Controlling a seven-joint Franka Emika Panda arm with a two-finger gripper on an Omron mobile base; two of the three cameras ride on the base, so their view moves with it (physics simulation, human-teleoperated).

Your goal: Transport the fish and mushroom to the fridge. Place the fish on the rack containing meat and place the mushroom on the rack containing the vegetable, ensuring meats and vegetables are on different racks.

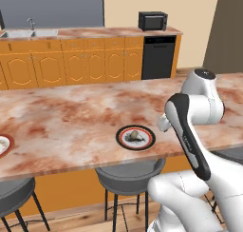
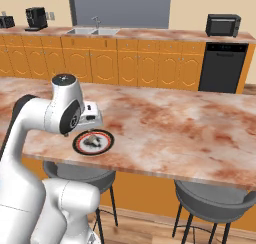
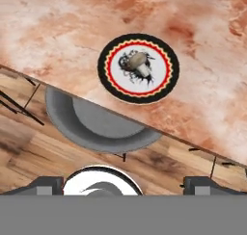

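Observation:
A round plate point(image 3: 166, 82) with a black and red rim sits near the front edge of the marble island counter point(image 1: 71, 117). On it lies the beige-brown mushroom point(image 3: 137, 60), with the plate's dark printed pattern around and under it. The plate point(image 1: 148, 141) and the mushroom point(image 1: 135, 133) are also seen in the left base view, and the plate point(image 2: 80, 148) in the right base view. My gripper point(image 3: 123, 183) hangs open above the counter's edge, back from the plate, with nothing between its fingertips point(image 3: 44, 183). The fridge, its racks, the meat and the vegetable are out of view.
Grey stools point(image 1: 128, 171) point(image 2: 215, 203) stand under the island's front edge. A second plate point(image 1: 4, 143) sits at the far left of the island. Behind are orange cabinets with a sink point(image 1: 28, 33), a microwave point(image 1: 153, 21) and a black dishwasher point(image 1: 158, 57).

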